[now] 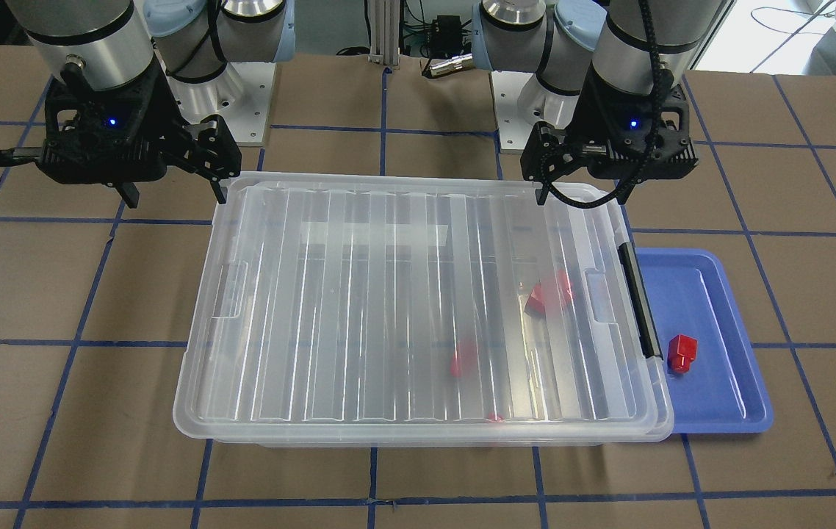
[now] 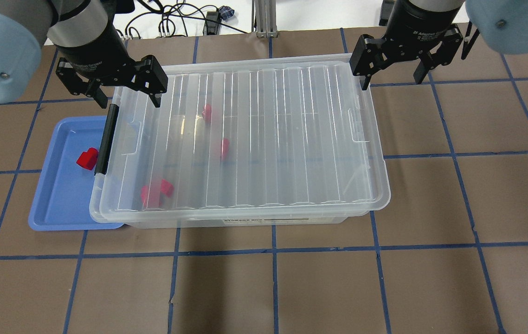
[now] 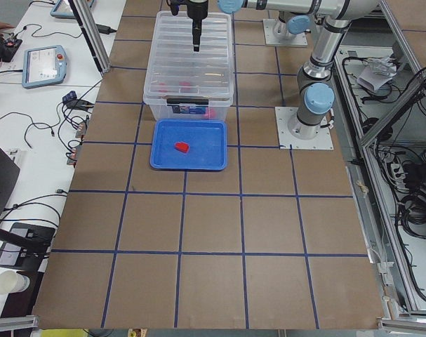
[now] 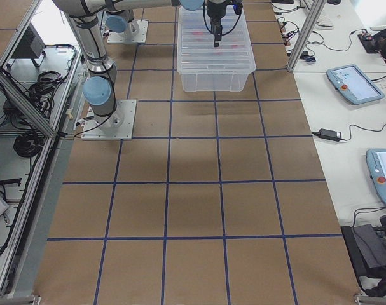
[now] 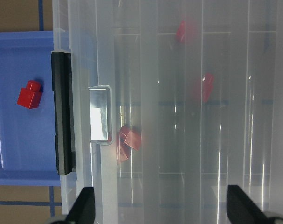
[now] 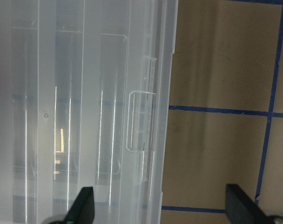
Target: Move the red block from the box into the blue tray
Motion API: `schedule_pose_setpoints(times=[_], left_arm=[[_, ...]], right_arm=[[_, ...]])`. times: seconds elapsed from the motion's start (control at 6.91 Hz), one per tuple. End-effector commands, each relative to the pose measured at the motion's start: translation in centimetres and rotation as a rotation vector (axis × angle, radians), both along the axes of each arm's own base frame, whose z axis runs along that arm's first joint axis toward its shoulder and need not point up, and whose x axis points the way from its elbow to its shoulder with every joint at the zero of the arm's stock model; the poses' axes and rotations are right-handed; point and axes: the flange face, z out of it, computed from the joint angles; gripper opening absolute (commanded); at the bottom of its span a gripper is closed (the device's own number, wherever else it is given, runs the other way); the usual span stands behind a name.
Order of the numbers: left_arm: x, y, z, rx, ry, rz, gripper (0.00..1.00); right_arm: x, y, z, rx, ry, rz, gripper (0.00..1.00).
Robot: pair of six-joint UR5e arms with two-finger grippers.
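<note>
My left gripper and right gripper hang wide open over opposite ends of the lidded box on the worktop. One red block lies in the blue tray; more blocks show through the lid.

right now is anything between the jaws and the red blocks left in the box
Yes, the clear lid lies over the box, covering the red blocks inside; it likely has to come off first.
</note>
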Motion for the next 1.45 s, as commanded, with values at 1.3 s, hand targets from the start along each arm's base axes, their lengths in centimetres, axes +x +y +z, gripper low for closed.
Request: schedule_pose_setpoints(times=[1.3], left_arm=[[3.1,-0.6,0.3,0.007,-0.014,-0.136,1.00]], right_arm=[[0.5,-0.9,0.3,-0.054,-0.018,0.007,1.00]])
